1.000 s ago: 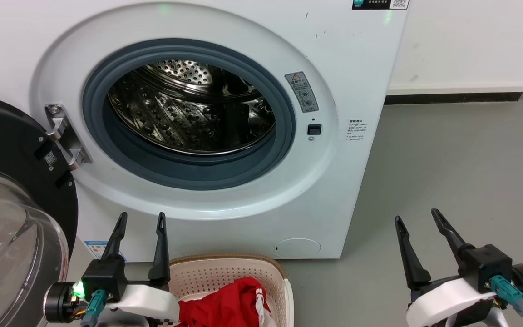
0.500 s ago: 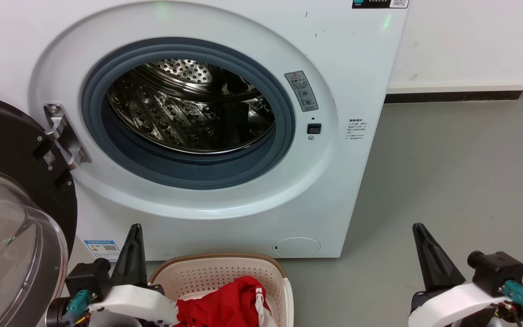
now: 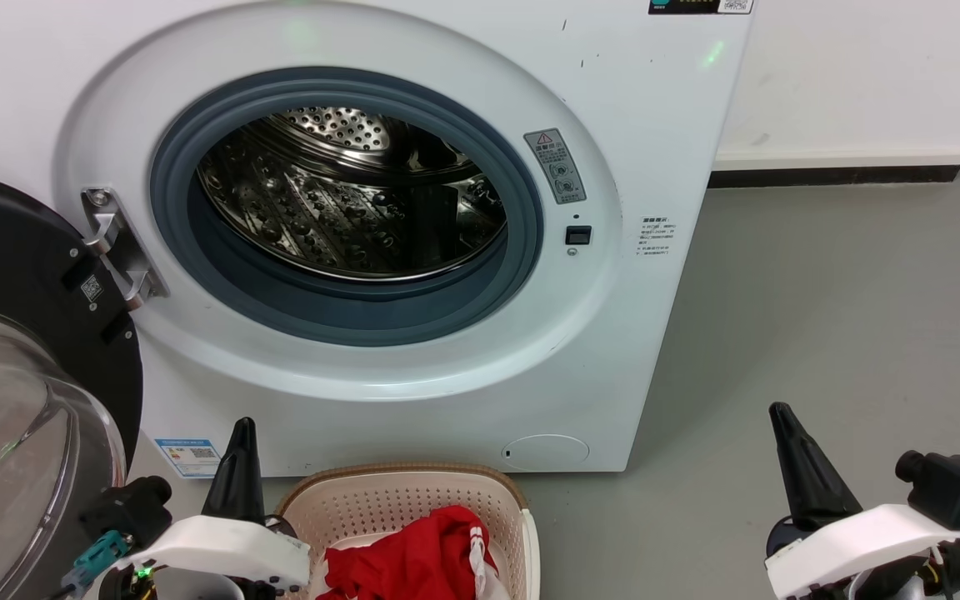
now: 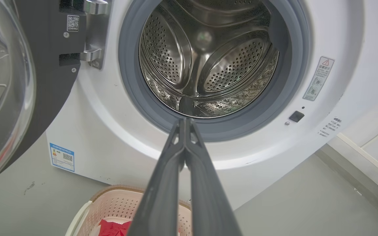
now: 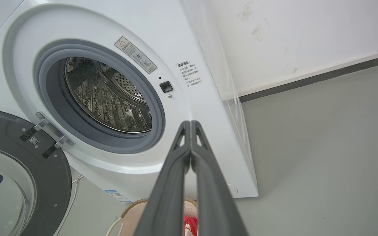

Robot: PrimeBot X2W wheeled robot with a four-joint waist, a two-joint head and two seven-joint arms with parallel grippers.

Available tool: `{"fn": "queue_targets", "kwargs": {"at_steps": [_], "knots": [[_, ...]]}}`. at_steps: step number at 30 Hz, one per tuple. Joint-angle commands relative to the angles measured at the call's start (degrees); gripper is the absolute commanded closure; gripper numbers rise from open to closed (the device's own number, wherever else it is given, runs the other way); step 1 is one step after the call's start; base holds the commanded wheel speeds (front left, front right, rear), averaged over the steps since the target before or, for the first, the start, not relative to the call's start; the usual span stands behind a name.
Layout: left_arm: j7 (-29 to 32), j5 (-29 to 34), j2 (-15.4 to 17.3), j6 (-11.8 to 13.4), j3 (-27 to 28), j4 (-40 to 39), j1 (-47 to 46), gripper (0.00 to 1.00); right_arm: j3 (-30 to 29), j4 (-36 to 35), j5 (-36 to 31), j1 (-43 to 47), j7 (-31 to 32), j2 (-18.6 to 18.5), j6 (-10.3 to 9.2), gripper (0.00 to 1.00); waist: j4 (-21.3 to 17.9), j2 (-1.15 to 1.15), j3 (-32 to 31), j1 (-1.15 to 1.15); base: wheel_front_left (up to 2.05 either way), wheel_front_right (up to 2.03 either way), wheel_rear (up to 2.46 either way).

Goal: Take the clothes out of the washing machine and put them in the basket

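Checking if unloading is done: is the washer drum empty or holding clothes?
Empty, as far as shown: the drum shows bare perforated steel, no fabric, while the red clothes lie in the basket.

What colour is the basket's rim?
Brown, on a cream perforated basket; head view shows it best.

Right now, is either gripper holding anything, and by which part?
Nothing is held. The left gripper and the right gripper are both shut on nothing; the clothes lie in the basket.
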Motion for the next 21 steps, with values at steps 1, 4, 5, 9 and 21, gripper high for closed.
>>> {"fn": "queue_targets", "kwargs": {"at_steps": [1, 4, 5, 9, 21], "knots": [[0.62, -2.71, 0.09, -0.43, 0.59, -0.59, -1.81, 1.00, -0.23, -0.30, 3.10, -1.80, 0.18, -0.48, 0.01, 1.00, 0.03, 0.00, 0.02, 0.00, 0.00, 0.00, 0.00], [1.31, -5.51, -0.01, -0.74, 0.90, -0.41, -1.97, 1.00, -0.40, 0.18, 6.18, -2.13, 0.37, -0.59, 0.00, 1.00, 0.09, 0.00, 0.05, 0.00, 0.00, 0.00, 0.00], [1.53, -6.42, -0.04, -0.82, 0.99, -0.35, -2.02, 1.00, -0.45, 0.34, 7.16, -2.23, 0.43, -0.63, 0.00, 1.00, 0.10, 0.00, 0.07, 0.00, 0.00, 0.00, 0.00], [2.39, -9.94, -0.18, -1.21, 1.38, -0.11, -2.25, 1.00, -0.70, 0.95, 11.03, -2.63, 0.71, -0.77, 0.00, 1.00, 0.18, 0.00, 0.11, 0.00, 0.00, 0.00, 0.00], [4.83, -19.64, -0.54, -2.24, 2.56, 0.58, -2.79, 1.00, -1.48, 2.64, 21.57, -3.61, 1.57, -1.04, 0.00, 1.00, 0.39, 0.00, 0.25, 0.00, 0.00, 0.00, 0.00]]}}
